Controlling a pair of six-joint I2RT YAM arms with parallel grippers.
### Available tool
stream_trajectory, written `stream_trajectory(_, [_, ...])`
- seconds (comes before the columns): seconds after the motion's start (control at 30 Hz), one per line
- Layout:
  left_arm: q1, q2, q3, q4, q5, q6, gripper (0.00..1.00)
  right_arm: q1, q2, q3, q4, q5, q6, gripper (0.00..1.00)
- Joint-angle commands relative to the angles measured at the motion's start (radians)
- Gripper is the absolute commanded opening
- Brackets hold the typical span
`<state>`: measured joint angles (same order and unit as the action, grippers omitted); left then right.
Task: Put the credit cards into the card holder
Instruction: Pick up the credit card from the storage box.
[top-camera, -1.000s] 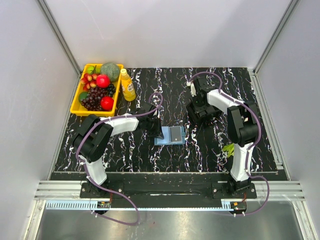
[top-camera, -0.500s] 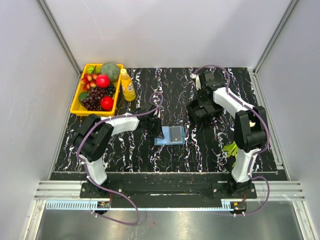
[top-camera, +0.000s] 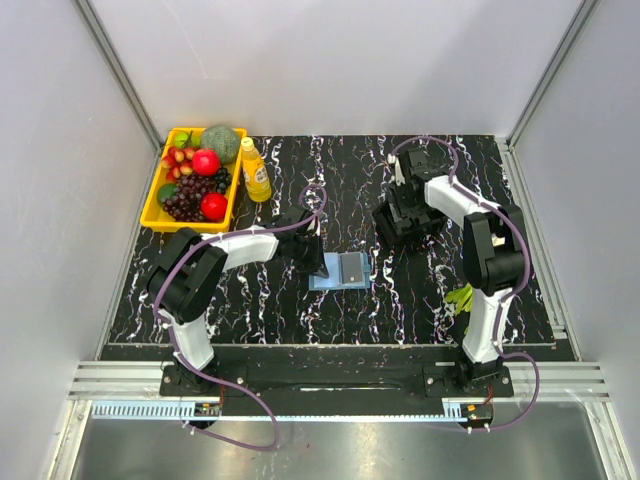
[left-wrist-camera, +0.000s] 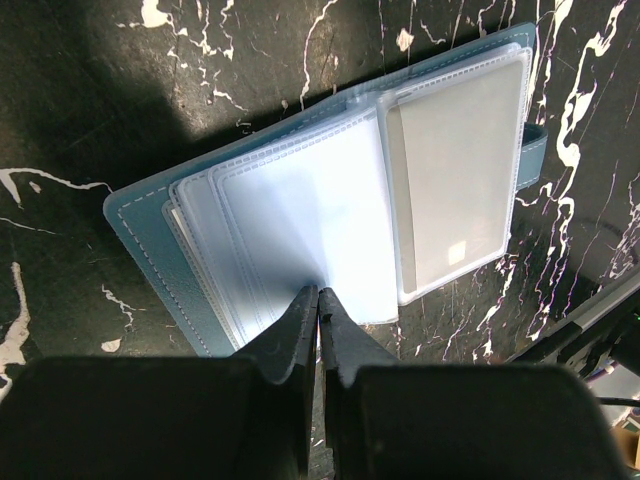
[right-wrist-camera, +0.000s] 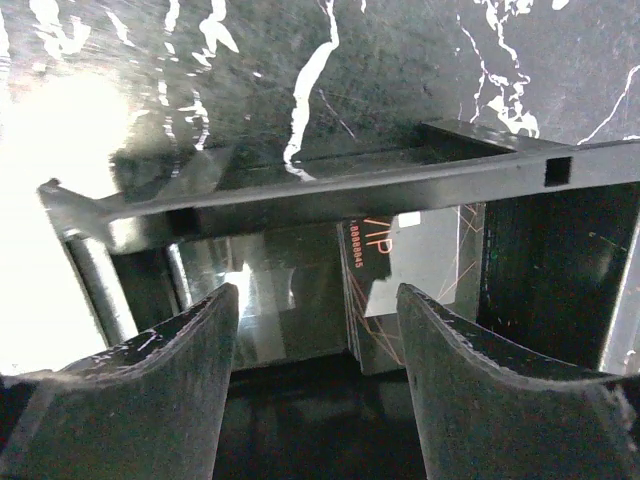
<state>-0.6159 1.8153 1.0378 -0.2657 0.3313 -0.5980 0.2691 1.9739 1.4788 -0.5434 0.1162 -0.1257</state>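
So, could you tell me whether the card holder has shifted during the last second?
No. The card holder keeps the same spot, equally far from the yellow tray.

The only lettering I can make out is in the right wrist view, just to three o'clock of its middle. There a dark credit card (right-wrist-camera: 372, 262) stands on edge inside the black frame (right-wrist-camera: 330, 185), and it carries orange-red letters reading "VIP", the V half cut off. Under them is a line of tiny digits, mostly eights, too fine to read for sure. The label on the yellow bottle (top-camera: 255, 172), at ten o'clock on the table (top-camera: 400, 300), is too small to read.
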Motion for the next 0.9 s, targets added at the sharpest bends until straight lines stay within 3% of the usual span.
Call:
stream_trajectory(0.0, [0.002, 0.024, 0.016, -0.01, -0.015, 0.027, 0.08, -0.002, 0.046, 0.031, 0.028, 0.108, -0.012, 0.71])
stream_trajectory(0.13, [0.008, 0.025, 0.018, -0.012, -0.015, 0.03, 0.08, -0.005, 0.036, 0.041, 0.046, 0.177, -0.038, 0.73])
stream_trajectory(0.53, [0.018, 0.045, 0.03, -0.018, 0.0, 0.043, 0.08, -0.047, 0.151, 0.087, -0.01, 0.019, -0.031, 0.67])
stream_trajectory(0.87, [0.019, 0.052, 0.036, -0.017, 0.008, 0.044, 0.08, -0.059, 0.1, 0.071, -0.013, -0.076, -0.014, 0.15])
